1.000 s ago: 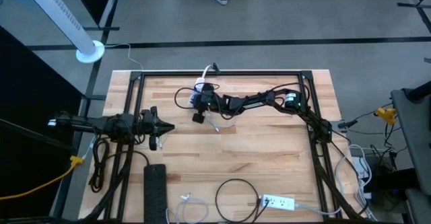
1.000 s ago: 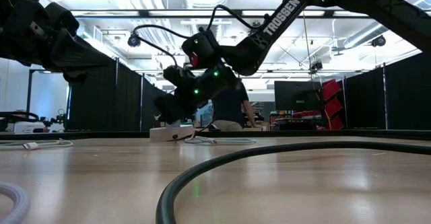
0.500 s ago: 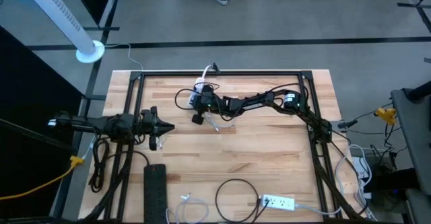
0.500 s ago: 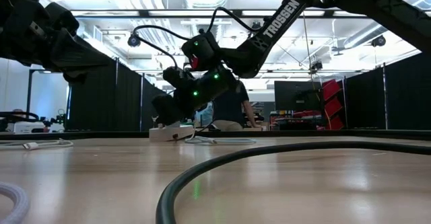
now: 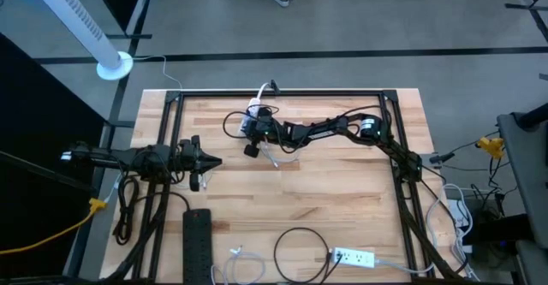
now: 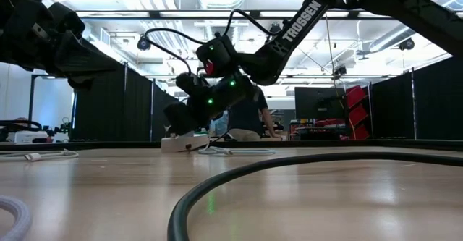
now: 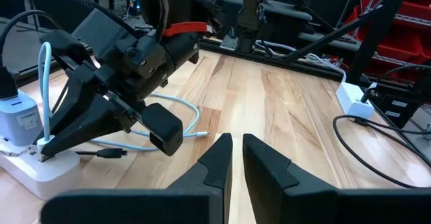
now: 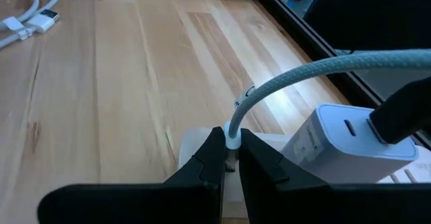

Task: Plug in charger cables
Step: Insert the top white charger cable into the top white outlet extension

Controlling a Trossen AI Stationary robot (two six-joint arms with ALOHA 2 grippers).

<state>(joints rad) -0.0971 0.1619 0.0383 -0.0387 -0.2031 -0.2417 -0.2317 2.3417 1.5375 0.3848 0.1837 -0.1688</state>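
Nothing has moved: right gripper [image 8: 229,158] stays clamped on the cable [image 8: 296,72] plug at the strip [image 7: 30,163]. Left gripper [image 7: 236,158] hovers nearly closed, empty.

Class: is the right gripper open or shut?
Shut: the right gripper pinches the pale cable's plug between its fingers, over the white strip.

Wooden table [image 5: 342,191] with power strips [image 5: 353,256], loose charger cables [image 5: 295,252].

Overhead, tabletop-level, two wrist views, sharing table [image 5: 342,191]
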